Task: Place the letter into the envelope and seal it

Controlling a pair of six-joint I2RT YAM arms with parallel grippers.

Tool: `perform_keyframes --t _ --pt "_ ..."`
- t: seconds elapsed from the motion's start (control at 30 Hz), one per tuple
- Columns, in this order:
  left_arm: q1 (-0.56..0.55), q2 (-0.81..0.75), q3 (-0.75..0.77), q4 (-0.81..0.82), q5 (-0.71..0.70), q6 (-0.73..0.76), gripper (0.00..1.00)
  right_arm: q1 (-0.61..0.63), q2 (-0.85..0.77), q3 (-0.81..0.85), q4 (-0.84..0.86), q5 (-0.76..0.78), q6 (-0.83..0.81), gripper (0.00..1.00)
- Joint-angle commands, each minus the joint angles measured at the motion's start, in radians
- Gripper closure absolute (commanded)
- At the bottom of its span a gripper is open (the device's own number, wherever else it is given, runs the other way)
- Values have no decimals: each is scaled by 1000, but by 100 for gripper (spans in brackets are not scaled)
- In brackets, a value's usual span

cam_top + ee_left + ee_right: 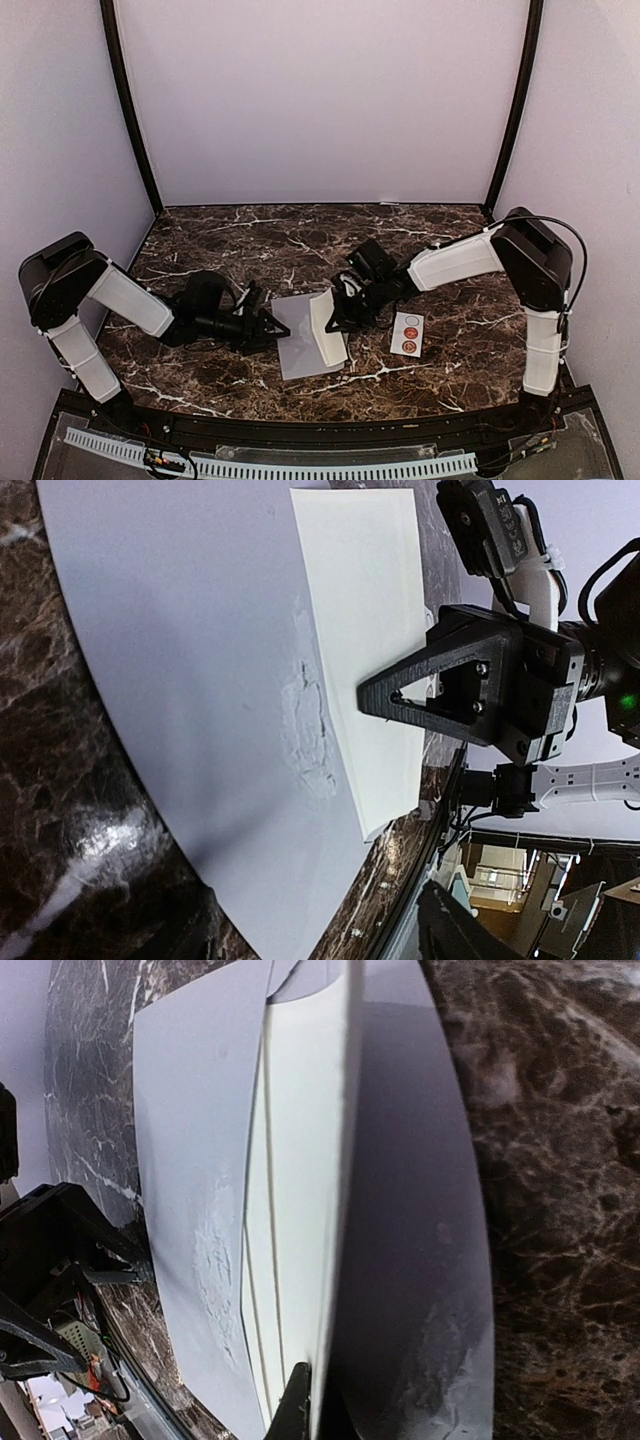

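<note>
Clearly the right gripper [336, 314], clamped on the letter [328, 336], hangs over the envelope [295, 348], lying near-to-far; the left gripper [265, 322] stands open at its left edge.

Robot test booth — blank walls [320, 100], marble tabletop [300, 230] (black-framed).

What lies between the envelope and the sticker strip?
Bare marble and the right gripper, shut on the letter's edge; the top view shows both.
</note>
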Motion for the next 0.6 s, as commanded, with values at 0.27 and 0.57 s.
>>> perform_keyframes --t 0.27,0.57 --pt "-1 50 26 -87 -40 30 34 15 27 62 11 -51 -110 100" --pt "-1 -52 20 -185 -116 61 34 15 -83 91 -156 75 -163 71"
